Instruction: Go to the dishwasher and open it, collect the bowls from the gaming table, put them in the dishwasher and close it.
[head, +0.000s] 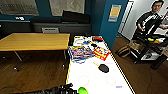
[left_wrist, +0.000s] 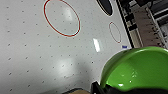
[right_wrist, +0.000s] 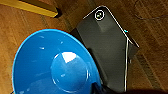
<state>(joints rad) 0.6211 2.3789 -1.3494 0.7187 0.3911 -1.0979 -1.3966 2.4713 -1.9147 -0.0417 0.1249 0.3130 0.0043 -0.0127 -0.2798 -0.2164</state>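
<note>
left end effector (head: 71, 89) gripping green bowl (head: 82, 90) at table (head: 100, 80) edge | right one gripping blue bowl (right_wrist: 53, 67) | tip: be keeping both level while carrying

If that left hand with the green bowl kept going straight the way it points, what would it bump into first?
Probably nothing soon: the left hand, holding the green bowl, faces bare white table. Farther on lies a black oval object, though depth is hard to judge.

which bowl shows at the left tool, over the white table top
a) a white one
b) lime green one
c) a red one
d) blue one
b: the lime green bowl sits at the left tool above the white table with its red rings; the head view shows the same.
</note>
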